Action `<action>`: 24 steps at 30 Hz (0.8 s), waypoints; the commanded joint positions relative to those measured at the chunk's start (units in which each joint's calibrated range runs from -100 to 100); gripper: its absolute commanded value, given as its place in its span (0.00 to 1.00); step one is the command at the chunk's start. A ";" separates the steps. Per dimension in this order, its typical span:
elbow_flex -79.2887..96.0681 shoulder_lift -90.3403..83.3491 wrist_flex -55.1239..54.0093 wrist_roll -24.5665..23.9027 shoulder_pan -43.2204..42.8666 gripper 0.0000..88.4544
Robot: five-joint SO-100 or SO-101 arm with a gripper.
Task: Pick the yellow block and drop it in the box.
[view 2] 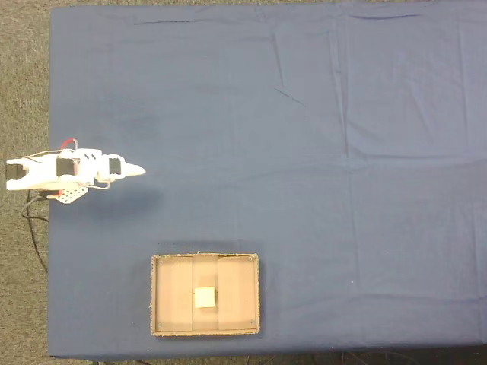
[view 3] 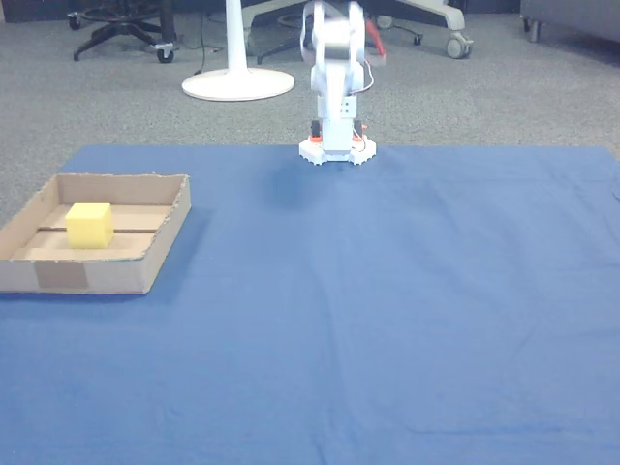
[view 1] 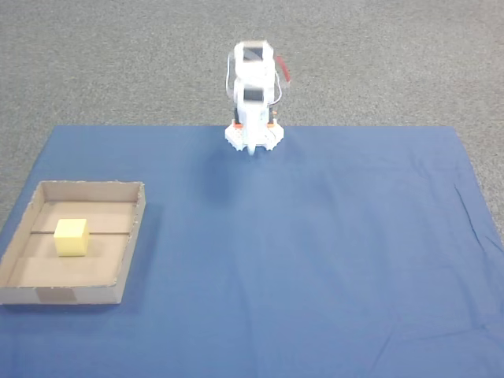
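Note:
The yellow block [view 1: 71, 237] [view 2: 204, 297] [view 3: 89, 225] rests on the floor of the box [view 1: 129, 238] [view 2: 236, 293] [view 3: 167, 228], a shallow cardboard tray, near its seam. The tray lies at the left of the blue cloth in a fixed view and near the bottom edge in the top-down fixed view. My white arm is folded back over its base at the cloth's far edge. My gripper [view 1: 252, 147] [view 2: 138, 172] hangs there, far from the tray, its jaws together in a single point with nothing between them.
The blue cloth [view 1: 315, 252] [view 2: 319, 167] [view 3: 387, 310] covers the table, with grey carpet around it. Cables trail from the arm base [view 2: 34, 217]. Chair wheels and a white stand foot [view 3: 237, 82] sit on the floor behind.

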 commanded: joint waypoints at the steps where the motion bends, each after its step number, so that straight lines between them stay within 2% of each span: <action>1: 19.99 -11.53 -5.63 0.59 -0.04 0.00; 3: 23.97 -11.53 -9.76 1.17 -0.11 0.00; 5: 24.52 -11.62 -6.95 1.61 -0.74 0.00; 14: 24.52 -11.62 -6.87 1.37 -0.59 0.00; 18: 24.52 -11.62 -6.95 -0.39 0.75 0.00; 24: 24.52 -11.62 -6.95 1.22 -0.27 0.00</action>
